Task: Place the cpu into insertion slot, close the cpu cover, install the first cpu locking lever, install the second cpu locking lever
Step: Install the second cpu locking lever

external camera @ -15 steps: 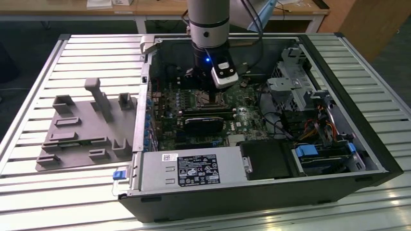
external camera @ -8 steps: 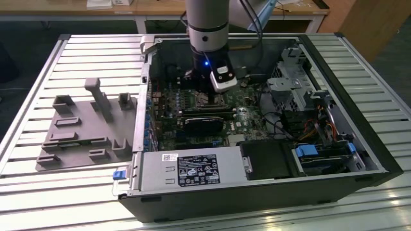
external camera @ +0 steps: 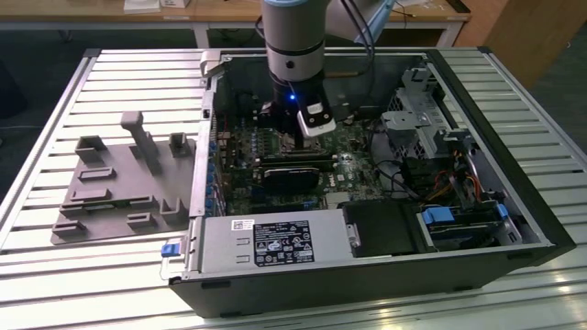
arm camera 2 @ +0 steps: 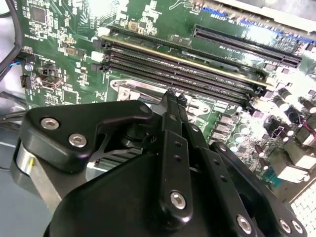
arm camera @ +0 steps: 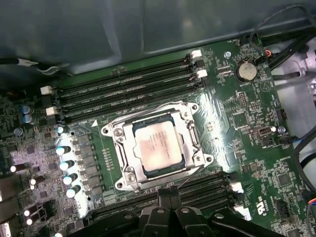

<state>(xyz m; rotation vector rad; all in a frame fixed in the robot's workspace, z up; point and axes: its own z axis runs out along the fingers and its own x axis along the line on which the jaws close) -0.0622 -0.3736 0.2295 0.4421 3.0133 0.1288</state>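
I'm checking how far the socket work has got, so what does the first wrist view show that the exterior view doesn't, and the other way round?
The first wrist view shows the cpu seated in its socket, with the cpu cover closed around it, memory slots on either side and a coin cell battery nearby. The exterior view shows the whole open computer case, the black-labelled power supply, a grey fixture plate at the exterior view's left, and the arm reaching down into the case. Both show the green motherboard and part of the gripper.

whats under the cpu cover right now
The cpu sits in the socket, its metal top showing through the window of the cpu cover. The socket contacts beneath are covered.
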